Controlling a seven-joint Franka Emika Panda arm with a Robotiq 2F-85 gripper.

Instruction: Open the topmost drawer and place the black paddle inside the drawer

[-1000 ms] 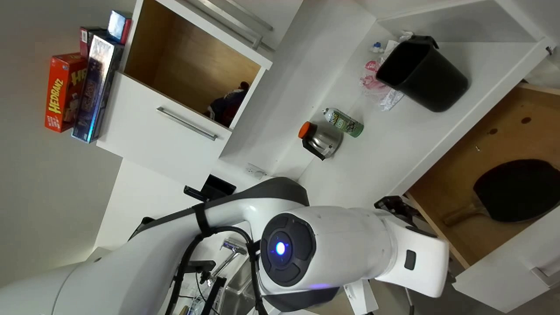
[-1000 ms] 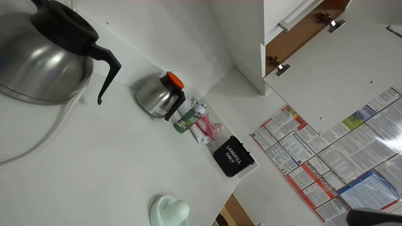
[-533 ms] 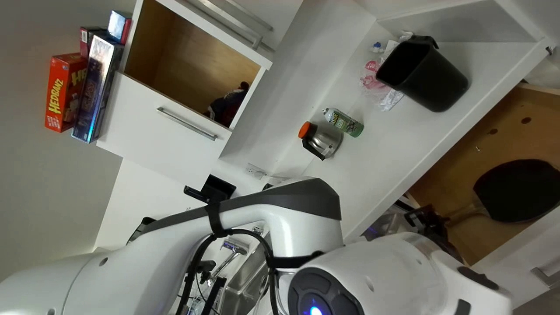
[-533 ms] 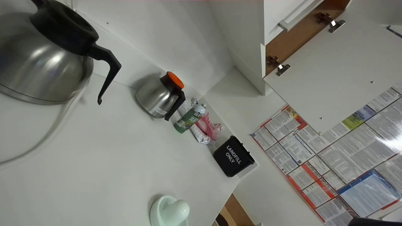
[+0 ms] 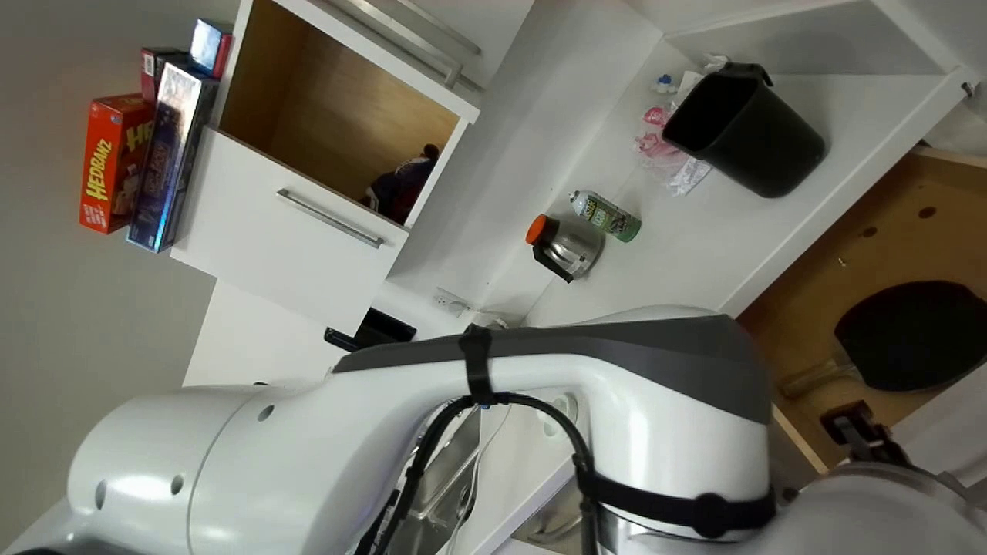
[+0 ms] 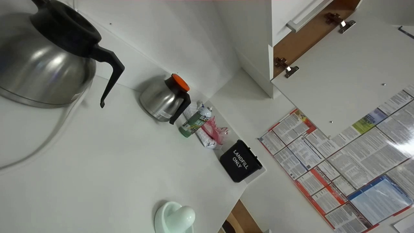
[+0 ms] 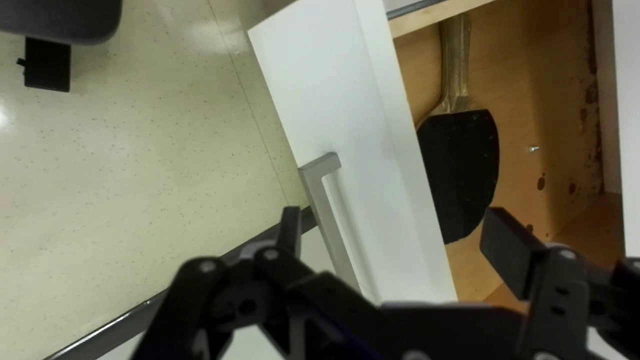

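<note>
The black paddle [image 7: 460, 170] lies flat inside the topmost drawer [image 7: 525, 110], its dark head close to the drawer's white front [image 7: 360, 115], its pale wooden handle [image 7: 456, 55] pointing at a side wall [image 7: 430, 18]. The drawer stands open below the counter [image 6: 113, 168]; a small metal piece [image 7: 534, 148] rests on its wooden bottom. The hand [image 7: 393, 222] is released, its two fingers [image 7: 510, 250] spread wide — in the wrist view the white front and part of its grey bar handle [image 7: 325, 215] show between them. Whether either finger touches the drawer, I cannot tell. In an exterior view the arm [image 5: 655, 416] reaches across the lower part of the scene, the hand showing against the drawer near its front.

On the counter, in both exterior views, are a black bin [image 5: 771, 146], a pink plastic bag [image 6: 215, 131], a spray can [image 6: 195, 121] and — just beside the can — a steel carafe [image 6: 158, 100] with an orange lid [image 6: 181, 82].
</note>
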